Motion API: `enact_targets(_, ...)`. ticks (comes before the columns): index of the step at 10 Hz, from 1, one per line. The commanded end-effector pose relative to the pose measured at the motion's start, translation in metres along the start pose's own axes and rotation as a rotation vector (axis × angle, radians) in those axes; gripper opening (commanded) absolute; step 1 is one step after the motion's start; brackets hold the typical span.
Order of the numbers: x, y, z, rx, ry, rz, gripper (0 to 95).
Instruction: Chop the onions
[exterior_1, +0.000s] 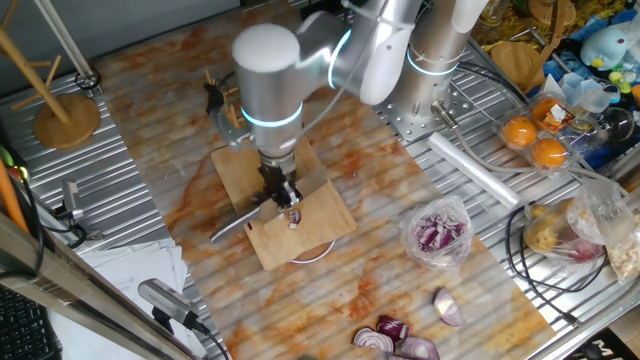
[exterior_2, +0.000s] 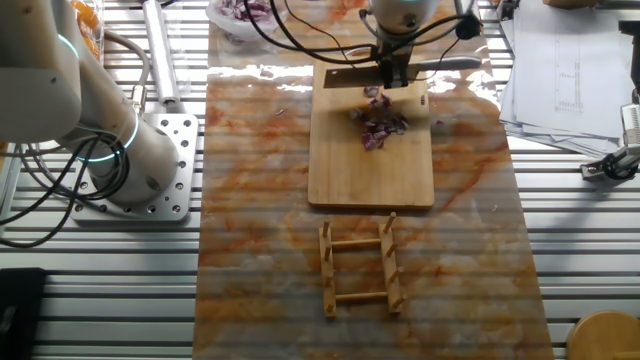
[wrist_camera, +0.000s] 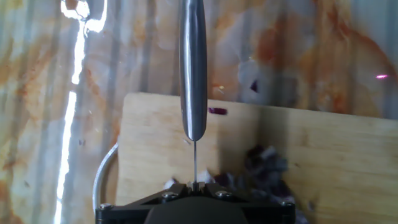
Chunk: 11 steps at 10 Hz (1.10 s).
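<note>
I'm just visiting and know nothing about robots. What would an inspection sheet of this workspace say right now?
Surface: marbled table top with a wooden cutting board on it.
Job's things: chopped onions piled on the board; knife above them.
Clutter: bagged onion, onion halves, wooden rack, oranges, papers.
Grippers: gripper clamps the knife over the board.
Cables: black cables at the table edge.
Surroundings: metal slatted bench.
</note>
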<state>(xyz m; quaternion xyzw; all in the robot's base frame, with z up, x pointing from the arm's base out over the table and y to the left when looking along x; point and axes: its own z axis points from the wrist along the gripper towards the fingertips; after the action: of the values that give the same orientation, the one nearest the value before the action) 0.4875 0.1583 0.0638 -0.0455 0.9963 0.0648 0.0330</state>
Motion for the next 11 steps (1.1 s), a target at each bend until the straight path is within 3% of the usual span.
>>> enact_targets(1, 0.004, 0.001, 0.000, 0.007, -0.005, 0.002, 0.0)
enact_targets(4, 0.004, 0.003, 0.013, 0.007, -0.028, 0.011, 0.0)
enact_targets(8, 0.006, 0.004, 0.026, 0.019, -0.034, -0.002, 0.0)
enact_targets(11, 0.006, 0.002, 0.026, 0.029, -0.025, -0.049, 0.0)
